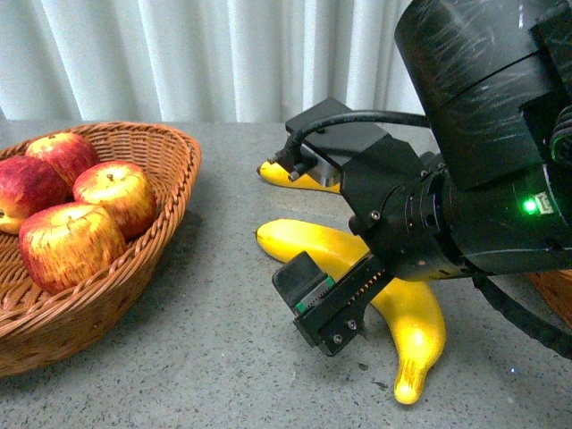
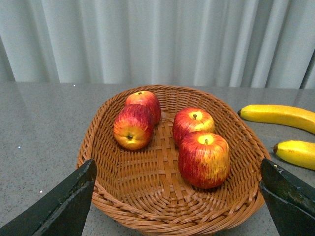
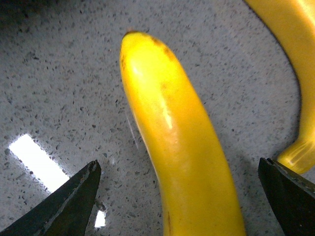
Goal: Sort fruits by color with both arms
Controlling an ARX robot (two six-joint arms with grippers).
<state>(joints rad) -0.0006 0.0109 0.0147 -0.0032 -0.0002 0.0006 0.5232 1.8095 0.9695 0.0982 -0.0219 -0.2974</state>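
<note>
Several red-and-yellow apples (image 1: 71,241) lie in a wicker basket (image 1: 170,206) at the left; they also show in the left wrist view (image 2: 204,160). Two yellow bananas lie on the grey table: a near one (image 1: 416,313) and a far one (image 1: 290,176). My right gripper (image 1: 335,313) is open, low over the near banana (image 3: 177,137), with a finger on each side and not touching it. The far banana (image 3: 290,44) lies beside it. My left gripper (image 2: 177,164) is open and empty, just in front of the basket's near rim (image 2: 167,221). It is out of the front view.
A white curtain (image 1: 179,54) hangs behind the table. A piece of a second wicker basket (image 1: 554,299) shows at the right edge, under the right arm. Both bananas also show to the right of the apple basket in the left wrist view (image 2: 278,115).
</note>
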